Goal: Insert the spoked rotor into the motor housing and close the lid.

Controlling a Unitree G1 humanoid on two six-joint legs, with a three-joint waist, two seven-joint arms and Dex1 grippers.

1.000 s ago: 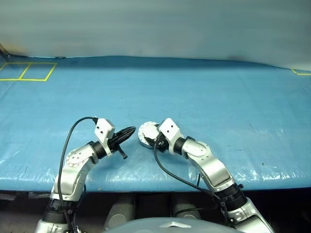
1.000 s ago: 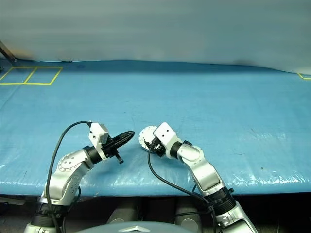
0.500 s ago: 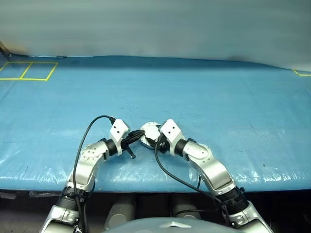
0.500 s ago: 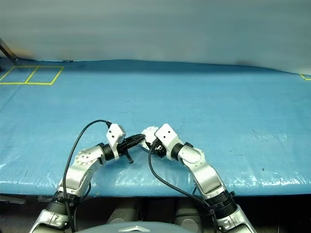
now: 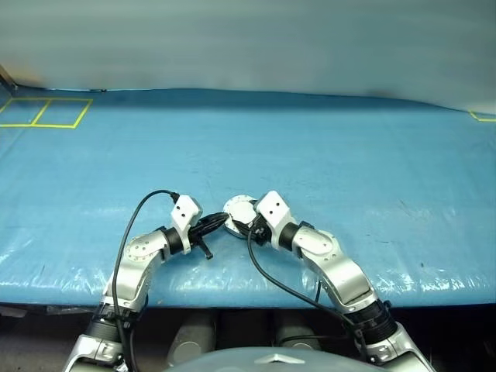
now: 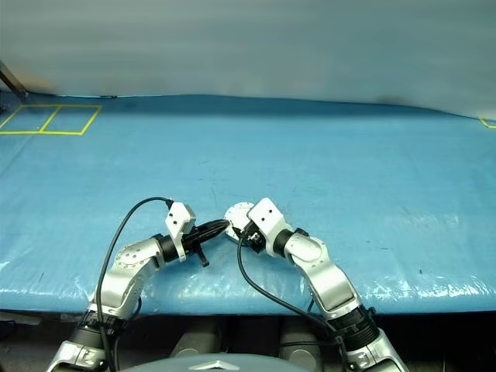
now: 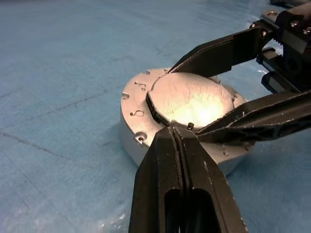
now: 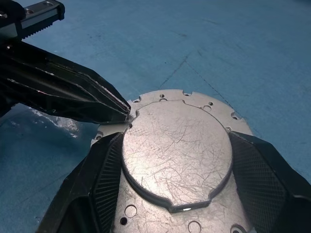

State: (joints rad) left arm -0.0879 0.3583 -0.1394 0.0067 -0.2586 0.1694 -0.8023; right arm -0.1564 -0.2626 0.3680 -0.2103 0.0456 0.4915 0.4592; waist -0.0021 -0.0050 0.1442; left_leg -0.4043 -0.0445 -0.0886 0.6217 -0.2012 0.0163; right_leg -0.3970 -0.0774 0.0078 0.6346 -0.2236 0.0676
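The motor housing (image 7: 130,132), a squat silver round body, sits on the blue table near its front edge. The lid (image 8: 177,160) lies flat on it, plain silver face and raised centre up. My right gripper (image 8: 176,138) holds the lid's raised centre, one finger pressed to each side. The left gripper (image 7: 175,127) is shut with nothing in it, and its tip touches the lid's edge from the left. Both meet at the housing (image 5: 237,211) in the eye views, left gripper (image 5: 223,220) beside right gripper (image 5: 246,225). The spoked rotor is hidden.
A blue sheet (image 5: 325,147) covers the table. Yellow tape squares (image 5: 43,113) mark its far left corner, and a yellow tape mark (image 5: 480,116) sits at the far right. The table's front edge (image 5: 256,283) runs nearer to me than the grippers.
The left gripper, shut throughout, swung right and down until its tip reached the lid's edge. The right gripper and the housing stayed in place.
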